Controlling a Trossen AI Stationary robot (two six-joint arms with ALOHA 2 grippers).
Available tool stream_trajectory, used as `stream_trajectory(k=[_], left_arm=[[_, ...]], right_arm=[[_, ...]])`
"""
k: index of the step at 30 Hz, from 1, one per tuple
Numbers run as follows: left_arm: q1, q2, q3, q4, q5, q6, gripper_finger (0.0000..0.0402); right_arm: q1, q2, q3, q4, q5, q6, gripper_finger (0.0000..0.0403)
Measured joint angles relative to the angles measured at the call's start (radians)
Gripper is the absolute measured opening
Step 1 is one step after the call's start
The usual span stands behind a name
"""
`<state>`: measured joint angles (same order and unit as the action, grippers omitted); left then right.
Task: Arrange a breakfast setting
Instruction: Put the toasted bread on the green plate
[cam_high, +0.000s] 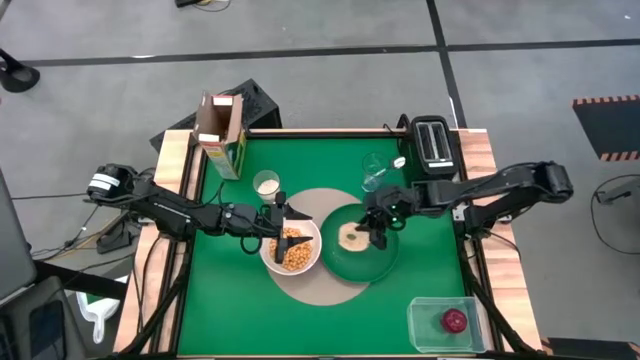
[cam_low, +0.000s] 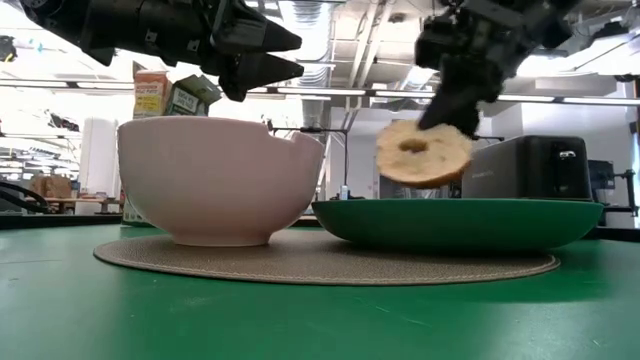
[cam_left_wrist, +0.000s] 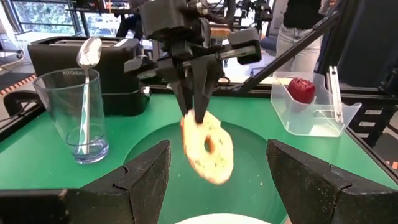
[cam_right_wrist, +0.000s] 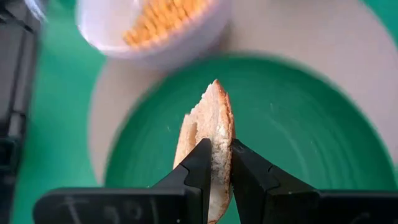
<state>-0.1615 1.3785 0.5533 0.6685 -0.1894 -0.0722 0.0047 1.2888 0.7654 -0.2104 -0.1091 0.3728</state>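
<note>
Two arms meet near the middle of the green desk (cam_high: 220, 310). Right gripper (cam_right_wrist: 214, 163) has its jaws clamped on the bagel (cam_low: 423, 153), holding it on edge just above the dark-green plate (cam_low: 460, 222). Left gripper (cam_high: 283, 215) hovers over the white bowl (cam_low: 220, 180) of cereal on the round tan mat (cam_low: 320, 262), jaws apart. Toward the far edge, a spoon (cam_left_wrist: 88, 53) stands in a clear glass (cam_left_wrist: 71, 115); the red fruit (cam_high: 455, 320) lies in a tub (cam_high: 425, 335) at the near right corner.
</note>
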Motion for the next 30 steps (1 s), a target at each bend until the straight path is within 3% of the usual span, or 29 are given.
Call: stream_trajectory(k=[11, 30], left_arm=[[0.000, 0.000, 0.000, 0.000, -0.001, 0.000, 0.0251], [0.000, 0.000, 0.000, 0.003, 0.000, 0.000, 0.0251]], right_arm=[[-0.001, 0.156, -0.001, 0.044, -0.002, 0.005, 0.0076], [-0.001, 0.138, -0.002, 0.022, 0.001, 0.012, 0.0088]])
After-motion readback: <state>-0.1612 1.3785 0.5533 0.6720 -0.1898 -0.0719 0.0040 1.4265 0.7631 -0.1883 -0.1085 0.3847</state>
